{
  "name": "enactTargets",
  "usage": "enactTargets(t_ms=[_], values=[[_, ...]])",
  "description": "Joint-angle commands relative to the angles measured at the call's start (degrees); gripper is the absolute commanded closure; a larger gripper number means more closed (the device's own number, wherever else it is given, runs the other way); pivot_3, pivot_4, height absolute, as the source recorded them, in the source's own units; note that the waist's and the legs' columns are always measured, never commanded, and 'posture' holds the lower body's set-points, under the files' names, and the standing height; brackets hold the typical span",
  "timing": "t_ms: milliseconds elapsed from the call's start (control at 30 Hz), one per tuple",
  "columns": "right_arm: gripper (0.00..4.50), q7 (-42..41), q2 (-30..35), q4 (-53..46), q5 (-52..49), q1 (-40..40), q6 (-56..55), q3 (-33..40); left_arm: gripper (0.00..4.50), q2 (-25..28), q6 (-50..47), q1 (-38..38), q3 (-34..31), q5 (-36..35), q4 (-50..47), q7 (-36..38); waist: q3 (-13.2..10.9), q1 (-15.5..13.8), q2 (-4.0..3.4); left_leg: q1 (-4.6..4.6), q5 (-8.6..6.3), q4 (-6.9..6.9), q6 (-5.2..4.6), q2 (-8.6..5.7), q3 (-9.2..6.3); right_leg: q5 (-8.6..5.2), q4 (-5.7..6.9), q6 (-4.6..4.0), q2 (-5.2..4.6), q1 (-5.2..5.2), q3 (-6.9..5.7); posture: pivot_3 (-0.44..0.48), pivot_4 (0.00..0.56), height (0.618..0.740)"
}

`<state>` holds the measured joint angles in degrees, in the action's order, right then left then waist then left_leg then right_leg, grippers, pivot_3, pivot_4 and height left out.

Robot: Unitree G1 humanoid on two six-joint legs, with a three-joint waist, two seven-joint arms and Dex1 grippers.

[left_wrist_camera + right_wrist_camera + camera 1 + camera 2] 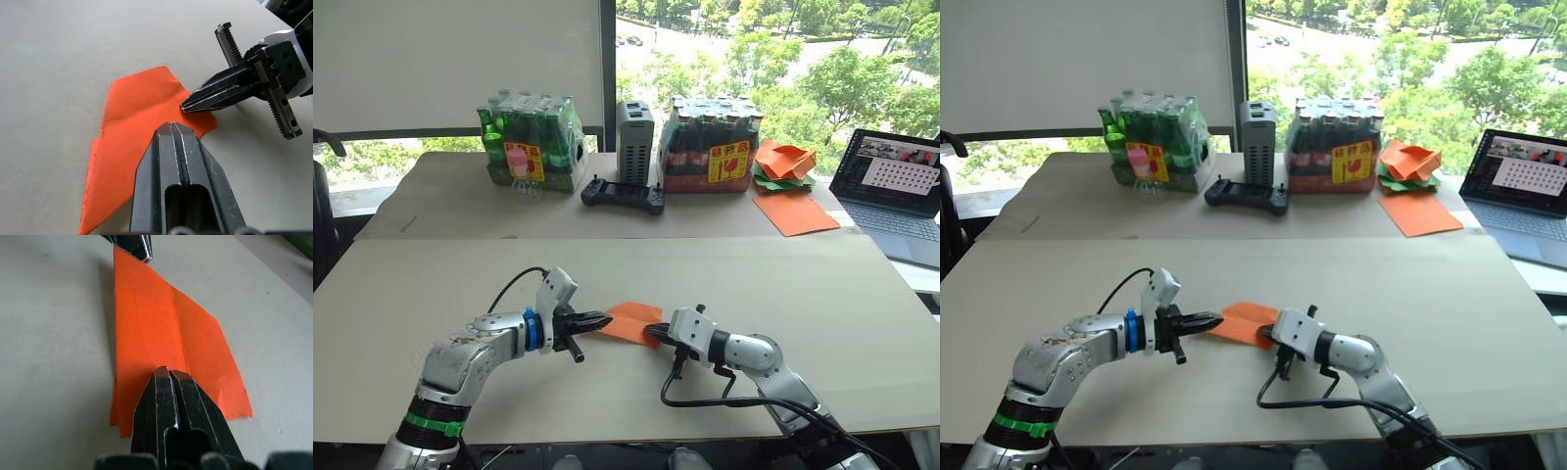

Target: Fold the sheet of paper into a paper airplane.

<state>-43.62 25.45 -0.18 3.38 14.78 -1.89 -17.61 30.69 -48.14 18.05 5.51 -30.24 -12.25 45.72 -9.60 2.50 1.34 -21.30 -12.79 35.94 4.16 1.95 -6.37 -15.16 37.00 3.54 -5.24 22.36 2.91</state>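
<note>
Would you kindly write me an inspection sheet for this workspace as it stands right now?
Surface: beige table, bare around the job.
Job's things: folded orange paper lying flat between the grippers.
Clutter: two bottle packs, grey box, black controller, crumpled paper heap, spare orange sheet, laptop, all on the far table.
Grippers: left gripper shut, tip at the paper's edge; right gripper shut at the opposite edge.
Cables: black cable looping off the right arm.
Surroundings: window, trees outside.
</note>
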Motion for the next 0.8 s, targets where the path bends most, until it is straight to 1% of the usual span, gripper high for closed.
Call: enactTargets(t_ms=[33, 233, 467, 800], values=[[4.44, 0.2, 0.2, -0.5, 0.3, -0.2, -0.1, 0.2, 4.5, -0.2, 2.9, 0.3, 1.7, 1.8, 0.4, 0.7, 0.0, 0.0, 0.0, 0.0, 0.0, 0.0, 0.0, 0.0, 0.0, 0.0, 0.0, 0.0, 0.01, 0.0, 0.0, 0.0, 0.15, 0.74], [4.44, 0.5, 0.8, -1.7, 0.2, -1.1, 0.3, 0.7, 4.5, -1.3, 5.2, 1.5, 2.9, 3.7, 4.5, 0.5, 0.0, 0.0, 0.0, 0.0, 0.0, 0.0, 0.0, 0.0, 0.0, 0.0, 0.0, 0.0, 0.0, 0.0, 0.0, 0.0, 0.15, 0.74], [4.44, 0.9, 1.1, -2.3, 0.1, -1.4, 0.7, 1.0, 4.5, -2.0, 7.5, 2.9, 2.9, 6.3, 9.8, -0.3, 0.0, -0.1, 0.0, 0.0, 0.0, 0.01, 0.0, -0.01, 0.0, 0.0, -0.01, 0.01, 0.0, 0.0, 0.0, 0.0, 0.15, 0.74], [4.44, -0.1, 1.2, -3.5, -1.4, -1.5, 2.8, 1.2, 4.5, -1.2, 8.8, 0.6, 4.6, 7.7, 10.4, 1.3, 0.0, -0.1, 0.0, 0.02, 0.0, 0.0, 0.0, 0.0, 0.0, -0.01, 0.0, 0.01, 0.0, -0.02, 0.0, 0.0, 0.15, 0.74]])
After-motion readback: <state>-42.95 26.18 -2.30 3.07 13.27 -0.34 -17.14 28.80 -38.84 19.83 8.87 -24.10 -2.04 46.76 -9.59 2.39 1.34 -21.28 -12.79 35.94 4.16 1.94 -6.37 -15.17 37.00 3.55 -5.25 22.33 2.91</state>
